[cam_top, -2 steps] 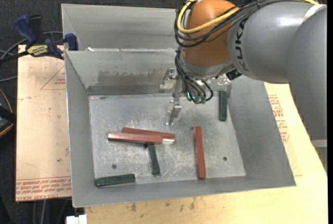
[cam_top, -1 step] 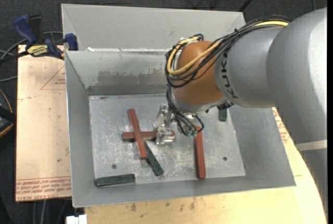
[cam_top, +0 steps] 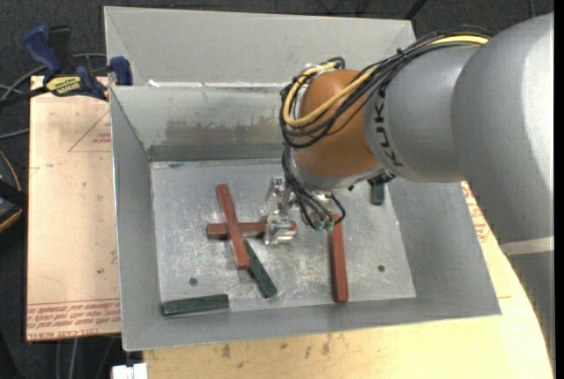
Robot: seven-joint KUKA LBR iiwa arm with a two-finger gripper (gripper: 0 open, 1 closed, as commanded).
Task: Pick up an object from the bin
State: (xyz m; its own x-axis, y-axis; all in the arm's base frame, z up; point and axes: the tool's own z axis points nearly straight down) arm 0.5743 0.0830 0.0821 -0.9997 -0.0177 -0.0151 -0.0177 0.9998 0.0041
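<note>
Camera view: the gripper (cam_top: pixel 280 226) is low over the middle of the grey bin (cam_top: pixel 132 192), right at the right-hand end of a short red stick (cam_top: pixel 218 231). That stick lies crossed with a longer red stick (cam_top: pixel 224 199). Whether the gripper is apart or together cannot be told. A dark green stick (cam_top: pixel 261 273) lies just below the cross, another green stick (cam_top: pixel 195 306) near the front left corner, and a third red stick (cam_top: pixel 338 267) further right
</note>
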